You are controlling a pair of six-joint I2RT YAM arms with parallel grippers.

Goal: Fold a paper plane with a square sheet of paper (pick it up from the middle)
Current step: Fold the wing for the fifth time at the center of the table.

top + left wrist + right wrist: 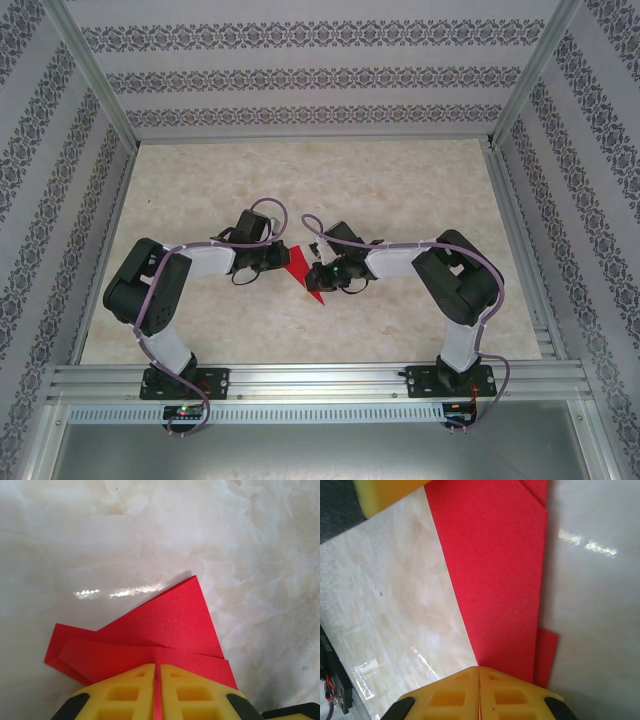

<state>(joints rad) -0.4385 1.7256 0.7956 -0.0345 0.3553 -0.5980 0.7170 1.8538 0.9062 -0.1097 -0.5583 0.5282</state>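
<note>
Paper plane, half-folded, spans the gap between both grippers: left gripper and right gripper each rest on top of it, arms bent inward, wrists low over the tabletop.

Patterned walls enclose a pale, perhaps marbled tabletop.

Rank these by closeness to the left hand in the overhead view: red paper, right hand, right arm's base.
1. The red paper: directly under the left hand itself, mid-table.
2. The right hand: just across the paper, rightward.
3. The right arm's base: near edge, far right.
</note>
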